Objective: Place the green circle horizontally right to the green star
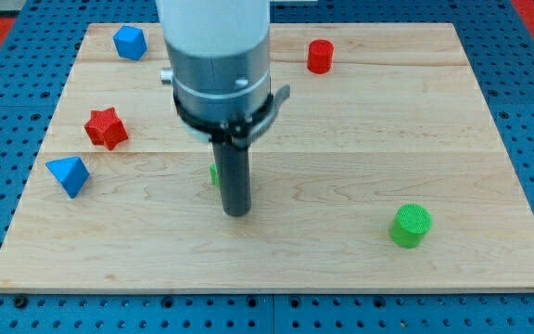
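The green circle [410, 225], a short cylinder, stands on the wooden board [360, 121] at the view's lower right. The green star [214, 173] is almost wholly hidden behind the rod; only a green sliver shows at the rod's left side near the board's middle. My tip [236, 212] rests on the board just below the green star, far to the left of the green circle.
A blue block [130, 42] sits at the upper left, a red star [107, 127] at the left, a blue triangle-like block [69, 174] at the left edge, and a red cylinder [320, 56] at the top. The arm's grey body covers the upper middle.
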You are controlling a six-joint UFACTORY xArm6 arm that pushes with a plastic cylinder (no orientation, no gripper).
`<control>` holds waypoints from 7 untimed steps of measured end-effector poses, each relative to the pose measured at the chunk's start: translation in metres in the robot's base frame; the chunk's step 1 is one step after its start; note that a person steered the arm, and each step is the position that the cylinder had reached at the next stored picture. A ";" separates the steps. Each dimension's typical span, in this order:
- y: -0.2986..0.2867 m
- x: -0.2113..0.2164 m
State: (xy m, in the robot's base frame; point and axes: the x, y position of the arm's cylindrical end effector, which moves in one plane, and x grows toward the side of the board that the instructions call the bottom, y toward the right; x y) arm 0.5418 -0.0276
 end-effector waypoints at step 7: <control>0.159 0.004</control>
State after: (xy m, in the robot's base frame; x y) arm 0.5457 0.1313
